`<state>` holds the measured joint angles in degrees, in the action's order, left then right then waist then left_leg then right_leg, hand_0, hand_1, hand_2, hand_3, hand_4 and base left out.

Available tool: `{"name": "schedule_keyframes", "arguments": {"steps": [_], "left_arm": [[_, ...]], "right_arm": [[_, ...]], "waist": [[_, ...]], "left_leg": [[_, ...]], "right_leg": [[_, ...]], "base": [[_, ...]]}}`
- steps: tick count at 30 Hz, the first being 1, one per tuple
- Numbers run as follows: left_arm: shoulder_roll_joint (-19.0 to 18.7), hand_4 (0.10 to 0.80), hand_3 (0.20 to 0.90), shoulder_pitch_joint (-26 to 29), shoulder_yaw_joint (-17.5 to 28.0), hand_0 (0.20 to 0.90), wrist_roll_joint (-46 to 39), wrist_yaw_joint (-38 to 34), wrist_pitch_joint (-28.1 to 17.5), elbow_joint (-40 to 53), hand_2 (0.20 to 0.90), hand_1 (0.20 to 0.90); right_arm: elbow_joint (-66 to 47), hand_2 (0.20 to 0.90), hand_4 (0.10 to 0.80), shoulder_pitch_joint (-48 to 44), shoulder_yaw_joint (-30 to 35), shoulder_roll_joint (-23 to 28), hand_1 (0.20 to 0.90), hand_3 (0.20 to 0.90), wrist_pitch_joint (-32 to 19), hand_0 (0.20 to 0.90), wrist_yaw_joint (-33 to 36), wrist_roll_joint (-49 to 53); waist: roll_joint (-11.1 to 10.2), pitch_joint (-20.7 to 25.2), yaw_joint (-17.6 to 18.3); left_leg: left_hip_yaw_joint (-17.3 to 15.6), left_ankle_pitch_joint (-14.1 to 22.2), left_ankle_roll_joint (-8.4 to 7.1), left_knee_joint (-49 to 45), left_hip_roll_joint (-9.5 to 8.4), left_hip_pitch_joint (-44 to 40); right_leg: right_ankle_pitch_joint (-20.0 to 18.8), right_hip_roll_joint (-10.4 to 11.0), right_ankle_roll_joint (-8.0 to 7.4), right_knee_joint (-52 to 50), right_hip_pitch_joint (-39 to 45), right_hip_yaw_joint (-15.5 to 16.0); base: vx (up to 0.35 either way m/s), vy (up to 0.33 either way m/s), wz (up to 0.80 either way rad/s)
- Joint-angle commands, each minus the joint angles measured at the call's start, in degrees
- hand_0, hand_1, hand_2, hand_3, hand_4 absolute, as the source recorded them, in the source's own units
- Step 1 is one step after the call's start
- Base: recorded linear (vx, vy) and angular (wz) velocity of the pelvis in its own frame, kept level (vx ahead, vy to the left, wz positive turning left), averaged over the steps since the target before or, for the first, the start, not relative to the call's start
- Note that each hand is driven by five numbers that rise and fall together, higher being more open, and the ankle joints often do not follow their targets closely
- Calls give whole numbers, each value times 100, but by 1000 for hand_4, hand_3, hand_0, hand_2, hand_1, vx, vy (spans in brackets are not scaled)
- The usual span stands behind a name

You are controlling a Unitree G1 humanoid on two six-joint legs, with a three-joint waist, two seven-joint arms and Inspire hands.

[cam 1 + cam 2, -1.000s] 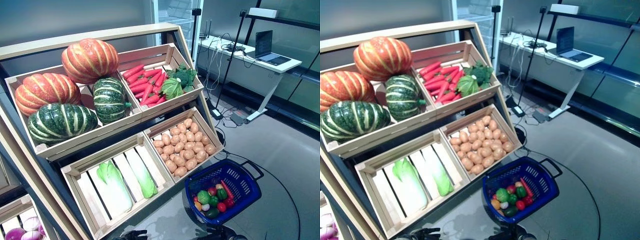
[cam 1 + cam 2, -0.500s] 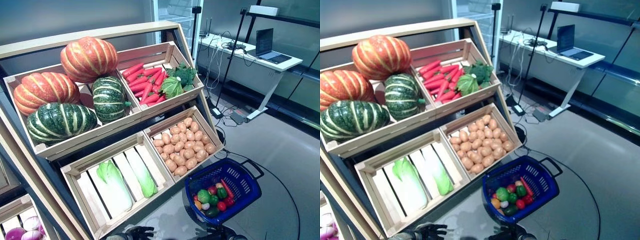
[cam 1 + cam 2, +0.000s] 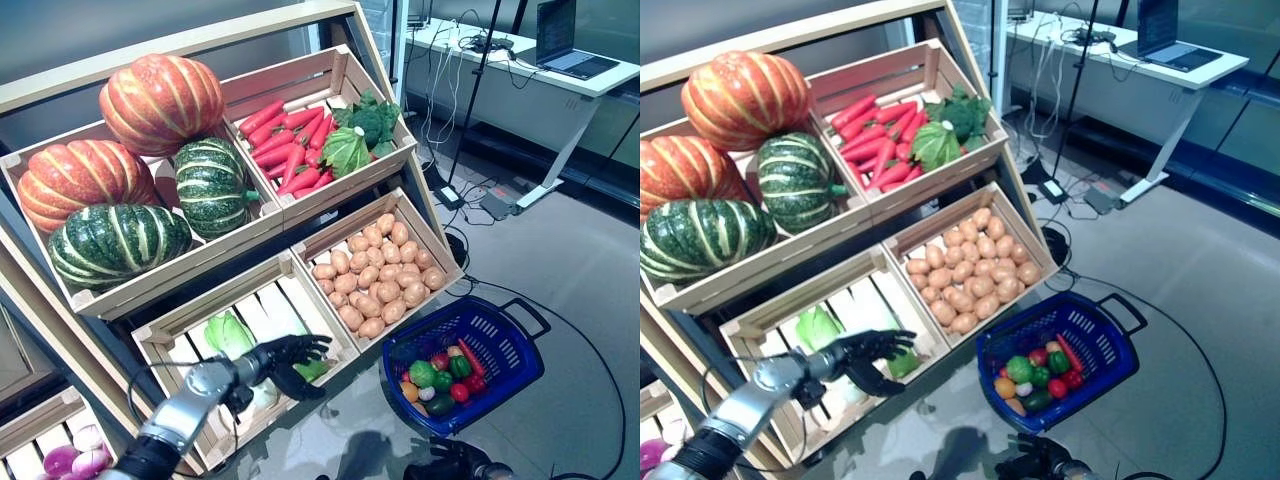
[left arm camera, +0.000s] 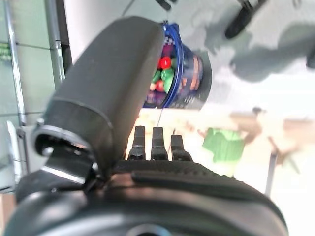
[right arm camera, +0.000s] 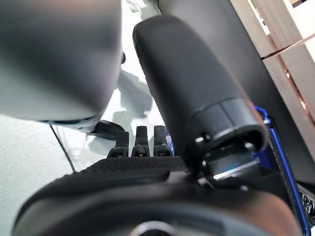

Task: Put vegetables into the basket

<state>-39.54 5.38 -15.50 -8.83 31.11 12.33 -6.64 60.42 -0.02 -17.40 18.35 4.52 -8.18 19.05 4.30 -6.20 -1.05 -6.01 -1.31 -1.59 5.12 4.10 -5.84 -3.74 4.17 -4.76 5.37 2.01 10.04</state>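
The blue plastic basket (image 3: 503, 322) stands on the floor to the right of the wooden stand and holds small green, red and orange vegetables (image 3: 440, 375). My left hand (image 3: 284, 358) reaches over the lower left crate (image 3: 160, 338), fingers spread and open, just above a pale green cabbage (image 3: 227, 334). It holds nothing. In the left wrist view its straight fingers (image 4: 153, 141) point toward the basket, with the cabbage to their right. My right hand (image 3: 456, 463) hangs low, in front of the basket; its fingers (image 5: 138, 139) are straight in the right wrist view.
The slanted wooden stand (image 3: 300, 205) with its crates fills the left and middle. A white desk (image 3: 520, 75) with a laptop stands at the back right, cables running over the floor beneath it. Grey floor lies open right of the basket.
My left arm has risen from the bottom edge and reached up to the lower left crate. The camera has shifted downward and closer. The right hand stays low.
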Motion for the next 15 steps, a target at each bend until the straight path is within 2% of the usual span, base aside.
{"name": "schedule_keyframes", "arguments": {"steps": [1,6,9,11,15], "left_arm": [[-736,800,900,524,584,900,53,223,-82,473,900,900],[-1240,800,900,500,859,900,974,338,-244,648,900,900],[-1392,800,900,569,903,900,911,347,-210,648,900,900],[-1537,800,900,562,929,900,1632,395,-454,640,900,900],[-1912,800,900,713,846,900,2490,409,-836,536,900,900]], "right_arm": [[36,900,800,-58,154,-10,900,900,-341,900,36,364],[70,900,800,58,177,8,900,900,-368,900,32,433],[98,900,800,87,167,13,900,900,-440,900,30,484],[49,900,800,128,207,38,900,900,-446,900,9,488],[0,900,800,178,169,67,900,900,-485,900,20,562]], "waist": [[-219,124,-28],[-199,139,-80],[-193,134,-91],[-179,120,-84],[-164,72,-57]], "left_leg": [[343,-27,-299,-12,276,267],[393,-51,-312,-12,253,313],[405,-55,-314,-12,237,340],[406,-57,-315,-12,226,364],[414,-66,-321,-12,209,417]], "right_leg": [[131,525,-398,-37,285,-25],[116,525,-388,-37,265,35],[118,522,-383,-37,249,56],[119,517,-380,-37,234,60],[126,500,-371,-37,198,98]], "base": [[49,-35,6],[46,-26,8],[32,-20,6],[45,-18,4],[22,-18,6]]}}
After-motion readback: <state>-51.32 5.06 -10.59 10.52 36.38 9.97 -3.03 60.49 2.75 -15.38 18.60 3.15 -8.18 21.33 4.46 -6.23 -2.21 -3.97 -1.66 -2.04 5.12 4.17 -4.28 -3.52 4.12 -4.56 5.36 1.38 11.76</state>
